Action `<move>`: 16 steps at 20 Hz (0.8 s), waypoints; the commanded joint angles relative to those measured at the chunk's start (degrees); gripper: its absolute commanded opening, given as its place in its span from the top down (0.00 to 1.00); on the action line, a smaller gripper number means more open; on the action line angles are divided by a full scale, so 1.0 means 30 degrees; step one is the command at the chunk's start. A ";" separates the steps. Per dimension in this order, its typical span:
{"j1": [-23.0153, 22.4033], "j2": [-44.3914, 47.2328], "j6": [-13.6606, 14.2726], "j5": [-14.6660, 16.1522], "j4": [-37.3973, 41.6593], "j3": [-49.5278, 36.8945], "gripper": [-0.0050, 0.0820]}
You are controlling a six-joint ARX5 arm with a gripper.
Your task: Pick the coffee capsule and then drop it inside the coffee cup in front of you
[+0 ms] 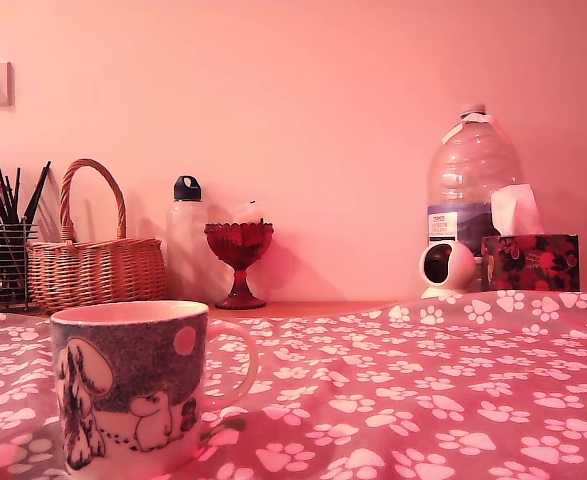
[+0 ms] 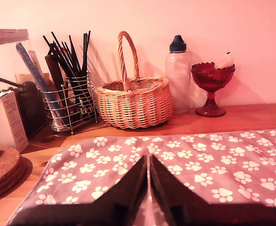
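Pink-lit tabletop, paw-print cloth (image 1: 443, 380) over wood, plain wall behind

Exterior view, left to right:
- wire rack (image 1: 3, 262) holding dark brushes and pens, far left edge
- woven wicker basket (image 1: 95, 268) with loop handle; contents hidden
- large pale ceramic coffee cup (image 1: 130, 385) with dark speckled band, white cartoon creatures and pale dot, lower left foreground, upright, handle toward frame right; inside not visible
- clear bottle with dark cap (image 1: 185, 240)
- red glass goblet (image 1: 239, 262), centre rear, a small pale object at its rim
- white round device (image 1: 447, 268)
- big clear water jug (image 1: 471, 185)
- dark floral tissue box (image 1: 530, 262), tissue standing out, right rear

Wrist view: gripper (image 2: 148, 188), lower centre, dark fingers drawn nearly together, nothing seen between them. Goblet (image 2: 212, 87) sits upper right, pale item inside, possibly the coffee capsule; too small to confirm

Step in hand, judged: locating and reaching the capsule. Advice: open wide before descent, approach from above the goblet rim, close gently, lift straight up to avoid tipping the stemmed glass
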 commanded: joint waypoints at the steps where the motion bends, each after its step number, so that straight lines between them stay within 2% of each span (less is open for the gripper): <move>1: -0.0452 -0.0357 0.0138 0.1406 -0.2069 -0.0408 0.94; 9: -0.0444 -0.0357 0.0131 0.1399 -0.1989 -0.0408 0.94; 10: -0.0444 -0.0357 -0.0022 0.1399 -0.1814 -0.0408 0.94; 12: -0.0444 -0.0357 -0.0940 0.1406 -0.1231 -0.0408 0.94; 16: -0.0444 -0.0357 -0.1559 0.1770 -0.0364 -0.0401 0.94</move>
